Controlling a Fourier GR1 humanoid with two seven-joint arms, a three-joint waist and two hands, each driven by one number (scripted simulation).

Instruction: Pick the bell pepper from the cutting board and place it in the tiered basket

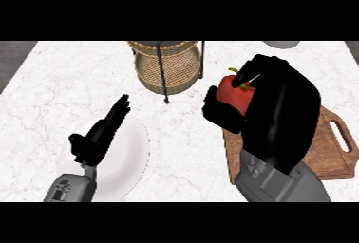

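One hand, the right hand (280, 114), is carrying the bell pepper (235, 95) with fingers (223, 114) curled round it, above the cutting board (329, 152), and is needing leftward travel to the tiered basket (168, 61); the left hand (98, 135) is resting open.

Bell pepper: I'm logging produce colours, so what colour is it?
Red, with a green stem; the head view shows the bell pepper in the right hand.

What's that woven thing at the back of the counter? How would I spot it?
Start at the white marble counter and look to its far edge, just left of the right hand holding the red pepper. The basket stands there: rounded, tan wicker on thin black rods, the only woven thing.
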